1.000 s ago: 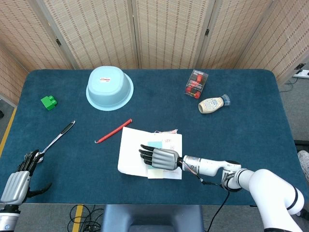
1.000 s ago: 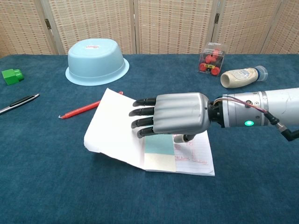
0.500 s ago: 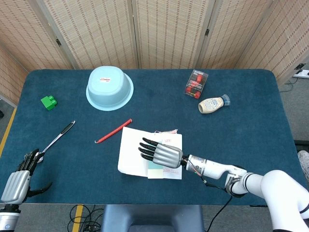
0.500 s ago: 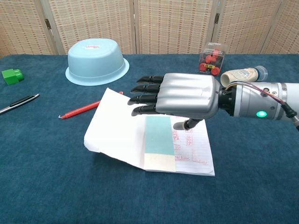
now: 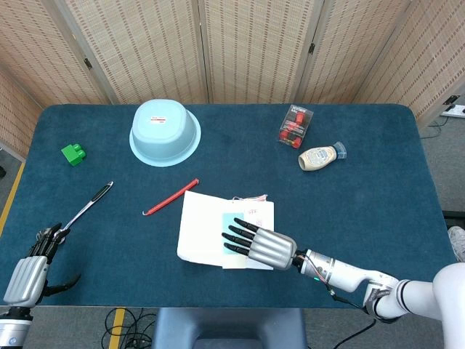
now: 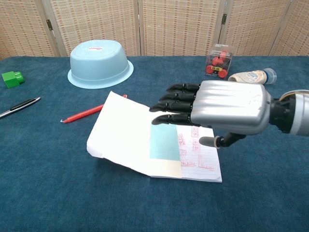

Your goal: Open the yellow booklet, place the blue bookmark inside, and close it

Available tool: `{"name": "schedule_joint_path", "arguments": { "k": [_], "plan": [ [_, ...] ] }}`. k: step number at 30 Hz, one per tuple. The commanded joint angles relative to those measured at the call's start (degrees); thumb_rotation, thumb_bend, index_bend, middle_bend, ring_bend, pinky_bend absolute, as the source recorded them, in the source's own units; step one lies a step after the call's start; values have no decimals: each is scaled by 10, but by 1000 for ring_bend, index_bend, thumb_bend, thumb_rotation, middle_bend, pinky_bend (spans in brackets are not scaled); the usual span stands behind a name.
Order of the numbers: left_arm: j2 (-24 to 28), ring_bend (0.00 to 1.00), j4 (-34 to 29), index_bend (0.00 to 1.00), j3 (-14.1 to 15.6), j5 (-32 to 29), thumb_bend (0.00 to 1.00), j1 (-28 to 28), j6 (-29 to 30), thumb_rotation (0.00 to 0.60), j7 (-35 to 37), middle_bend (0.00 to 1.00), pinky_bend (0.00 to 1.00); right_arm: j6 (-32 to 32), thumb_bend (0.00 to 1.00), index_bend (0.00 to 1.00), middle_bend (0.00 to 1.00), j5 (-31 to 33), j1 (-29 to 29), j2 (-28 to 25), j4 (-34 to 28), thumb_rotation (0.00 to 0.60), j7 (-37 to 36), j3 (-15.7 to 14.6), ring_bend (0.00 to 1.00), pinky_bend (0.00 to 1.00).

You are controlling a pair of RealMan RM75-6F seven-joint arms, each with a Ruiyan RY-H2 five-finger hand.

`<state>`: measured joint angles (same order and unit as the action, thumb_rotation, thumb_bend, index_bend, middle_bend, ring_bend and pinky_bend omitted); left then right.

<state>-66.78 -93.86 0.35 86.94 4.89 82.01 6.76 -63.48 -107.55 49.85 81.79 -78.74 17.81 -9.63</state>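
The booklet (image 6: 120, 133) lies open near the table's front middle, showing a blank white left page and a right page (image 6: 199, 155) with red writing. On the inner fold rests the blue bookmark (image 6: 164, 142), flat, its pale yellow end toward me. My right hand (image 6: 217, 111) hovers above the right page with fingers stretched out and apart, holding nothing and touching neither page nor bookmark. In the head view the right hand (image 5: 261, 246) covers the booklet's (image 5: 202, 229) lower right part. My left hand (image 5: 27, 275) sits empty at the front left corner, fingers loosely spread.
An upturned light blue bowl (image 5: 165, 132) stands at the back. A red pencil (image 5: 171, 196) lies just left of the booklet, a black and silver utensil (image 5: 89, 206) further left, a green block (image 5: 73, 153) at far left. A red pack (image 5: 295, 126) and a lying bottle (image 5: 320, 156) are back right.
My right hand has lifted off the open pages and drawn back to the right, uncovering the bookmark, which stays on the booklet. The left hand has not moved.
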Motion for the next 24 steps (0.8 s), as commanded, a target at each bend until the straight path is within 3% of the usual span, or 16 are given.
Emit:
{"name": "schedule_joint_path", "arguments": {
  "k": [1, 4, 9, 24],
  "plan": [
    [1, 94, -5, 115, 0, 4, 232, 2, -1, 600, -4, 30, 167, 20, 447, 142, 34, -11, -3, -19, -28, 600, -8, -19, 0, 0],
    [2, 94, -11, 115, 0, 7, 232, 4, -1, 600, -10, 30, 167, 32, 520, 179, 34, -22, -3, -26, -43, 600, -1, -27, 0, 0],
    [4, 94, -20, 118, 0, 8, 232, 5, 0, 600, -15, 31, 167, 54, 554, 254, 24, -29, -5, -18, -54, 600, 22, -27, 0, 0],
    [5, 94, -16, 117, 4, 3, 232, 2, 0, 600, -9, 30, 166, 116, 559, 256, 0, -16, -7, 39, -37, 600, 71, -5, 0, 0]
  ]
}}
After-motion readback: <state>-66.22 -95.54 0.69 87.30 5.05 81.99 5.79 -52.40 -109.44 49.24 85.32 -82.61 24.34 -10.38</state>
